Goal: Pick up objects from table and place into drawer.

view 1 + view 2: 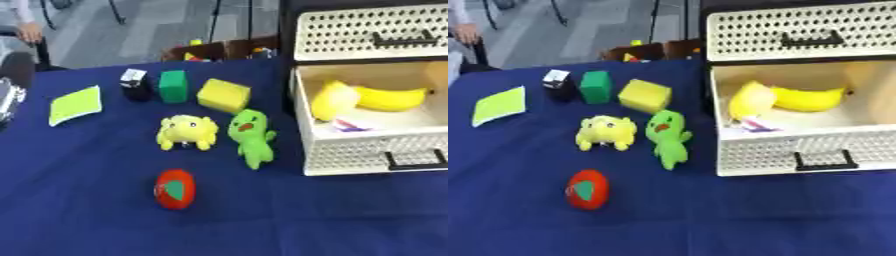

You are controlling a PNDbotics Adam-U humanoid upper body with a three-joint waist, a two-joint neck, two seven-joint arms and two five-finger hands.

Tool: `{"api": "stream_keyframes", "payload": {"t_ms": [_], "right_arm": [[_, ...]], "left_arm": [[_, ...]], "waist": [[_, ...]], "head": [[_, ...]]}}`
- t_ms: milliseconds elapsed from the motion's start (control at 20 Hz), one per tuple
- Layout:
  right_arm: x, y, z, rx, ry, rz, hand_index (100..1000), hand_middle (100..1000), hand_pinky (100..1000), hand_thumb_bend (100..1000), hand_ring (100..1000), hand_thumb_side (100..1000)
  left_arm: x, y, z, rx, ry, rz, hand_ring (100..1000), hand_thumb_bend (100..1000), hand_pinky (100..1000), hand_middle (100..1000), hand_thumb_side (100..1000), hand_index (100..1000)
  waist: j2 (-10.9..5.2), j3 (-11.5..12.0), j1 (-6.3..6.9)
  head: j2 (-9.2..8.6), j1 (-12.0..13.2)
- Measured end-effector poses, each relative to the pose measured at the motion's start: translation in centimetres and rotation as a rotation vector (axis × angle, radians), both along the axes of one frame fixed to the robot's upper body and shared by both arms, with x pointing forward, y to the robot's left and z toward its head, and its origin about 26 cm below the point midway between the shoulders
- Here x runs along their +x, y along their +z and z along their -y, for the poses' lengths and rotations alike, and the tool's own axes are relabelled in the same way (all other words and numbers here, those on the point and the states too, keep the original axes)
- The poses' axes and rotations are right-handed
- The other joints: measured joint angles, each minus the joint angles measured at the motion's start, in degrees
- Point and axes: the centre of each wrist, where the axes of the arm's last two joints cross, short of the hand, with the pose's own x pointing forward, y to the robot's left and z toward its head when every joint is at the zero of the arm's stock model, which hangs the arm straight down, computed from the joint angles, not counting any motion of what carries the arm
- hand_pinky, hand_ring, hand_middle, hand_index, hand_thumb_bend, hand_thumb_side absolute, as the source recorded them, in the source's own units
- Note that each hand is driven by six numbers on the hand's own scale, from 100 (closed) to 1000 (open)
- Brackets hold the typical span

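A dark blue counter [87, 220] fills most of the view. Beyond its far edge lies a grey floor [149, 35], with thin dark legs [215, 17] of some stand or chair rising from it. Just behind the counter's far edge sit brown box-like shapes [219, 50] with small yellow and red bits among them. Part of a silver robot hand shows at the counter's left edge.

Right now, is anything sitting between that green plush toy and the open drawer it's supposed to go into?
Nothing visible does. The green plush toy lies on the blue tablecloth just left of the open drawer, with only bare cloth between them. The yellow plush toy sits on its other side. One robot hand is partly in view at the left edge.
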Motion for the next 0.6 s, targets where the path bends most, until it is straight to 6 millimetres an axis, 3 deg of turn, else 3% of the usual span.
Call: {"api": "stream_keyframes", "payload": {"t_ms": [250,600], "right_arm": [[0.1,-0.7,-0.4,0.035,0.023,-0.014,781,457,443,100,541,674],[0.3,-1.7,-1.2,0.052,0.049,-0.041,774,451,452,100,531,679]], "left_arm": [[0.8,0.8,-0.5,0.200,0.012,-0.142,912,377,727,933,940,1000],[2.2,2.0,-0.3,0.357,-0.023,-0.328,924,513,741,939,861,1000]], "waist": [[-0.79,-0.5,0.05],[-1.09,-1.4,0.52]], "head": [[1.12,0.1],[1.15,0.9]]}}
